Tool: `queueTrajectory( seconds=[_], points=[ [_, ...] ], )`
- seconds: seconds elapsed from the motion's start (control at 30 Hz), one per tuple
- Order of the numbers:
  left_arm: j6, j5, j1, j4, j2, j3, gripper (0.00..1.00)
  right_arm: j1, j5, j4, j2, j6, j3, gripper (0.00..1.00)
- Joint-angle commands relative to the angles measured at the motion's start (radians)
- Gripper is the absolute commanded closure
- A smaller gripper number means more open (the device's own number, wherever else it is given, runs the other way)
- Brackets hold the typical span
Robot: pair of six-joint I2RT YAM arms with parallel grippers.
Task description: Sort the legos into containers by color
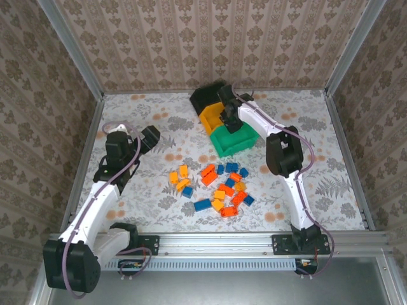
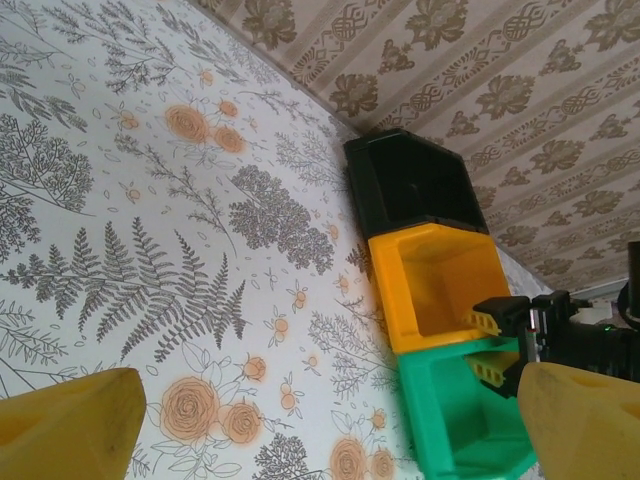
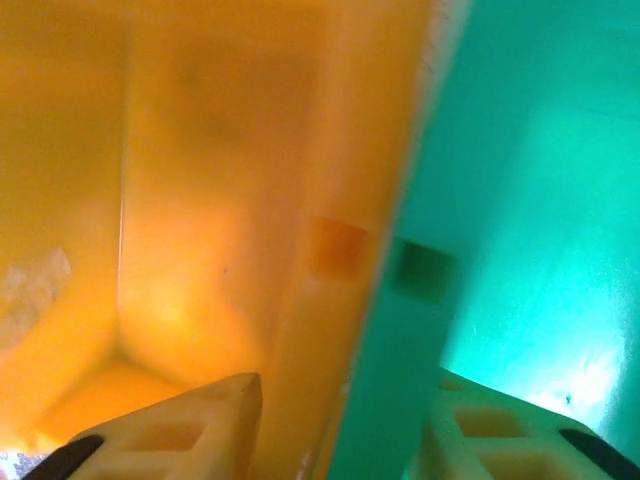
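many lego bricks [image 1: 216,187], red-orange, yellow-orange and blue, lie loose in a pile on the flowery table [image 1: 321,162] between your two arms. behind them, touching in a row, stand the black bin [image 1: 206,96], yellow bin [image 1: 210,122] and green bin [image 1: 238,145]. your right gripper [image 3: 340,430] sits over the wall where yellow and green meet, one finger in each bin; you cannot tell if it squeezes. your left gripper [image 1: 151,136] hangs wide open, holding nothing, left of the pile.

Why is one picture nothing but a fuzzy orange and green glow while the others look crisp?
Right wrist view: the camera sits very close to the yellow-orange bin and green bin, so their walls blur and glow; top external view: even light, sharp bricks.
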Motion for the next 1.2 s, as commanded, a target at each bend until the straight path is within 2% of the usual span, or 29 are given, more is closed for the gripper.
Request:
queueTrajectory(
  seconds=[0.0, 0.03, 0.23, 0.4, 0.5, 0.57, 0.67, 0.9, 1.17],
  points=[
    [-0.021, 0.024, -0.012, 0.026, 0.012, 0.014, 0.03, -0.035, -0.063, -0.051, 0.020, -0.137, 0.047, 0.71],
    [-0.022, 0.026, -0.013, 0.028, 0.018, 0.015, 0.03, -0.045, -0.073, -0.045, 0.018, -0.175, 0.049, 0.75],
    [-0.013, 0.046, -0.025, 0.013, 0.036, 0.037, 0.03, -0.079, -0.136, -0.061, 0.023, -0.388, 0.103, 0.86],
    [0.005, 0.045, -0.042, -0.013, 0.032, 0.042, 0.03, -0.086, -0.221, -0.158, 0.047, -0.637, 0.193, 0.94],
    [0.011, 0.043, -0.048, -0.026, 0.024, 0.033, 0.03, -0.071, -0.189, -0.201, 0.020, -0.747, 0.174, 1.00],
    [0.009, 0.040, -0.054, -0.024, 0.020, 0.024, 0.03, -0.049, -0.146, -0.193, -0.020, -0.799, 0.122, 1.00],
    [0.006, 0.038, -0.061, -0.020, 0.018, 0.009, 0.03, -0.025, -0.128, -0.149, -0.077, -0.825, 0.027, 1.00],
    [0.006, 0.033, -0.066, -0.036, 0.018, 0.002, 0.03, 0.026, -0.083, -0.119, -0.128, -0.867, -0.074, 1.00],
    [0.003, 0.032, -0.071, -0.038, 0.014, -0.003, 0.03, 0.035, -0.071, -0.124, -0.116, -0.926, -0.085, 1.00]
  ],
)
